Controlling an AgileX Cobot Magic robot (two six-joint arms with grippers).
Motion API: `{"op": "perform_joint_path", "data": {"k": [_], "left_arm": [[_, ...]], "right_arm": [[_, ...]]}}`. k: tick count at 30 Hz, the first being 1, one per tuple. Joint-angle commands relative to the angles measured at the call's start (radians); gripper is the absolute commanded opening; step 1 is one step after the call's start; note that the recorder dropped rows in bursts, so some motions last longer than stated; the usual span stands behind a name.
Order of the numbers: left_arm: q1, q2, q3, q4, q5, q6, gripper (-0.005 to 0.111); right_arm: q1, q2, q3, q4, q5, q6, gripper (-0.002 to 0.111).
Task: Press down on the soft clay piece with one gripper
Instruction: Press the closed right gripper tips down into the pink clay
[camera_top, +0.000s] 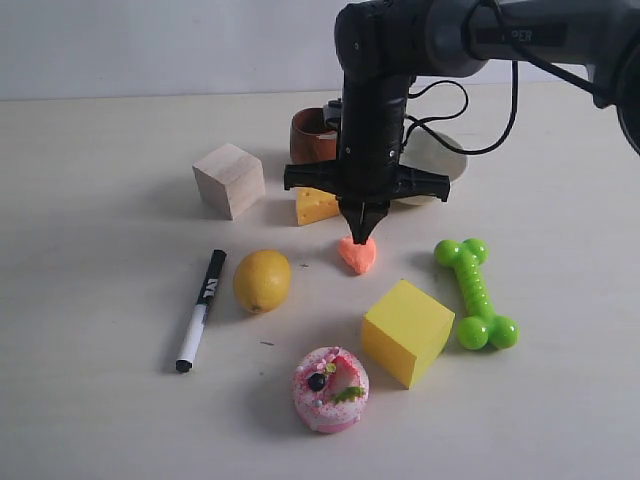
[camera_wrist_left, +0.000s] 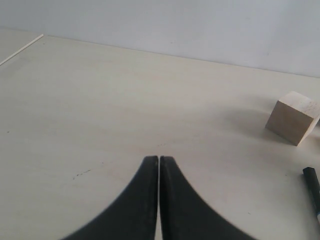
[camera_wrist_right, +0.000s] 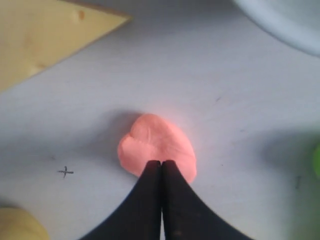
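Our right gripper (camera_top: 360, 236), jaws pressed together, holds its tip just above the soft clay piece (camera_top: 358, 256), which we see lying on the table (camera_top: 100, 400) just beside the cheese wedge (camera_top: 316, 206), with the yellow cube (camera_top: 406, 331) and lemon (camera_top: 262, 280) farther out.
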Motion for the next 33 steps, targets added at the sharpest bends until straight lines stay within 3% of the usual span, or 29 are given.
{"op": "perform_joint_path", "data": {"k": [1, 33], "left_arm": [[0.001, -0.006, 0.003, -0.005, -0.004, 0.001, 0.004], [0.001, -0.006, 0.003, -0.005, -0.004, 0.001, 0.004]], "right_arm": [[0.001, 0.014, -0.007, -0.015, -0.016, 0.004, 0.0], [0.001, 0.081, -0.007, 0.011, -0.016, -0.022, 0.0]]}}
